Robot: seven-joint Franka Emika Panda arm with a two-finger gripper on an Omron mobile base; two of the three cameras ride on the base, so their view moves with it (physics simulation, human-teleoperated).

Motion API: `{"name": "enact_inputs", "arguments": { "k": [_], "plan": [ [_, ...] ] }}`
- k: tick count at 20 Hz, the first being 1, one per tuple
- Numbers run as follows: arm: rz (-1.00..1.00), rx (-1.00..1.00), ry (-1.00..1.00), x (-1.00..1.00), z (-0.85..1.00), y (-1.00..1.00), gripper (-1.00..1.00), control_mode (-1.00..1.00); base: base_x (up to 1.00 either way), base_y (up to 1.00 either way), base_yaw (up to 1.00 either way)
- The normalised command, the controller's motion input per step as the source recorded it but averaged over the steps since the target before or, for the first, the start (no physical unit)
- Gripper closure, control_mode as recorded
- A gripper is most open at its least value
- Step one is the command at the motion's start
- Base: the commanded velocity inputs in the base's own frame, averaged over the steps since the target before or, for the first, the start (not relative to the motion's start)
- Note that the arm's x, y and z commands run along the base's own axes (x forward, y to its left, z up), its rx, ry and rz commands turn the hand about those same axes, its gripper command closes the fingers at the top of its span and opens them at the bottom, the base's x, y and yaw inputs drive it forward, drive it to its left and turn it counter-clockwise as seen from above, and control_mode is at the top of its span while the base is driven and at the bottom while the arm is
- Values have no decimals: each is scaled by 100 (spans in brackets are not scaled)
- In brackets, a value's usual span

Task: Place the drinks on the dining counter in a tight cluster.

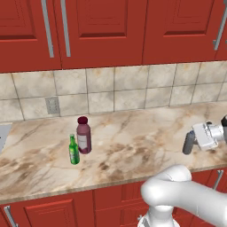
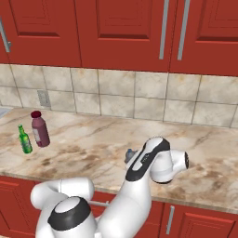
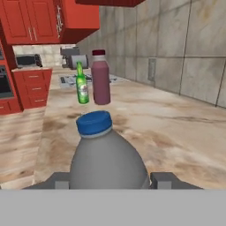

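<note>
Marbled counter (image 1: 133, 133): 1 green glass bottle (image 1: 73, 150) close beside 1 maroon juice bottle (image 1: 84, 135), left; 1 grey blue-capped bottle (image 3: 106, 154) upright, well apart right, between gripper (image 3: 108, 178) fingers; grip contact indeterminate.

The counter (image 1: 133, 142) is beige stone veined brown, backed by grey-beige tiles (image 1: 128, 88) under red cabinets (image 1: 102, 31). The green bottle (image 1: 73, 150) carries a pale label with perhaps some red on it; the juice bottle (image 1: 84, 136) is maroon with a darker cap; the grey bottle (image 3: 108, 161) has a blue cap.
</note>
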Motion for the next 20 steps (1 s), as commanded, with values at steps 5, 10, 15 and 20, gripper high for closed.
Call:
{"name": "enact_inputs", "arguments": {
  "k": [5, 10, 15, 20],
  "plan": [
    [0, 6, 0, -16, 39, 5, 100, -100, 0, 0, 0],
    [0, 4, 0, -12, 44, 14, 100, -100, 0, 0, 0],
    [0, 1, 0, -1, 35, 26, 100, -100, 0, 0, 0],
    [0, 0, 0, -5, 29, 32, 100, -100, 0, 0, 0]
  ]
}}
